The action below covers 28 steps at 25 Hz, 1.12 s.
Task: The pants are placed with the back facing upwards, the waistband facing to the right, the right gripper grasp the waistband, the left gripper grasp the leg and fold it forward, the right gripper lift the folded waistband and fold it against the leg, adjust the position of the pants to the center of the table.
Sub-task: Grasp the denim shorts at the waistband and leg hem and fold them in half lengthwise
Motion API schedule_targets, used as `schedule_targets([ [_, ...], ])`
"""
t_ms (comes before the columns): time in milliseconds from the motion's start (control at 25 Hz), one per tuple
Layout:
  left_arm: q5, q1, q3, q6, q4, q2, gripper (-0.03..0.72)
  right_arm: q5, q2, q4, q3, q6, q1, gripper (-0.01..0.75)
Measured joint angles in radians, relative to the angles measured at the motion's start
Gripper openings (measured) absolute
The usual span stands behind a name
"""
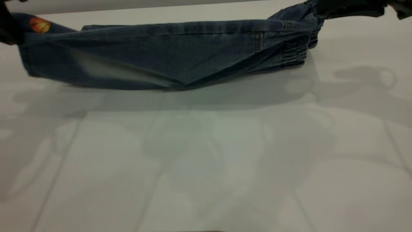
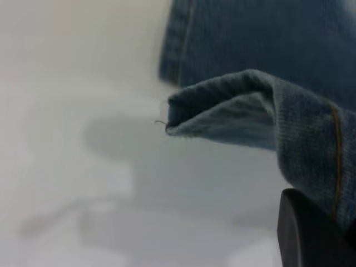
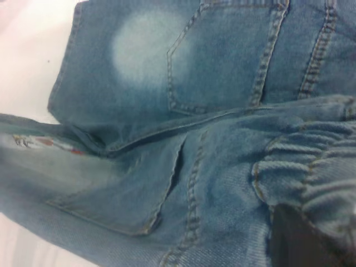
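I am holding the pants (image 1: 167, 54) up between my two grippers, stretched lengthwise across the far part of the table (image 1: 206, 167). My right gripper (image 1: 351, 8) is pinching the gathered waistband (image 1: 296, 48) from above; in its wrist view a dark finger (image 3: 303, 239) is pressing straight into the elastic gathers, so it is closed on the denim. My left gripper (image 1: 9, 29) is clamping the printed leg (image 1: 35, 27) at its hem end, where the orange ball (image 1: 40, 24) is showing just beside it; its wrist view is showing a dark pad (image 2: 311, 233) with the folded hem (image 2: 233, 105) bunching out ahead of it.

Between my grippers the near half of the pants is coming over the plain leg below, whose faded patch (image 1: 106, 67) and back pocket (image 3: 222, 61) are lying beneath my right gripper. The lower edge is sagging onto the table while the top edge is running taut from one gripper to the other.

So, as I judge it, both grasps are made and the forward fold is under way but not laid flat. Setting the leg down, folding the waistband against the leg and centring the pants are all left to do, since the pants are sitting well toward the far edge.
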<state>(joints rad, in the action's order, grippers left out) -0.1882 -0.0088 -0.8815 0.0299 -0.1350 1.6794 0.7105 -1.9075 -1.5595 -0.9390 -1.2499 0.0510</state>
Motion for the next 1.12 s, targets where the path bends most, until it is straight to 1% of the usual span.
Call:
schedule_targets([
  [240,0.269,-0.009,-0.005,-0.002,0.002,0.152,0.052,0.000,-0.144,-0.061,-0.109,-0.062,0.000,0.036],
  [360,0.391,-0.032,-0.010,-0.002,0.021,0.215,0.052,0.000,-0.196,-0.103,-0.161,-0.097,0.000,0.036],
  [480,0.517,-0.064,-0.027,-0.002,0.049,0.281,0.052,0.000,-0.239,-0.164,-0.195,-0.169,0.000,0.036],
  [560,0.607,-0.076,-0.044,-0.002,0.082,0.323,0.052,0.000,-0.262,-0.211,-0.204,-0.221,0.000,0.036],
  [640,0.672,-0.082,-0.068,-0.002,0.107,0.364,0.052,0.000,-0.280,-0.228,-0.219,-0.257,0.000,0.036],
  [720,0.709,-0.082,-0.096,-0.002,0.116,0.402,0.052,-0.002,-0.292,-0.232,-0.237,-0.271,0.000,0.036],
  [840,0.732,-0.082,-0.135,-0.009,0.118,0.452,0.052,-0.028,-0.306,-0.233,-0.269,-0.273,0.000,0.037],
  [1000,0.737,-0.082,-0.164,-0.056,0.120,0.498,0.054,-0.105,-0.330,-0.236,-0.307,-0.268,0.000,0.041],
  [1120,0.739,-0.082,-0.183,-0.118,0.120,0.505,0.062,-0.166,-0.340,-0.236,-0.330,-0.245,0.000,0.060],
])
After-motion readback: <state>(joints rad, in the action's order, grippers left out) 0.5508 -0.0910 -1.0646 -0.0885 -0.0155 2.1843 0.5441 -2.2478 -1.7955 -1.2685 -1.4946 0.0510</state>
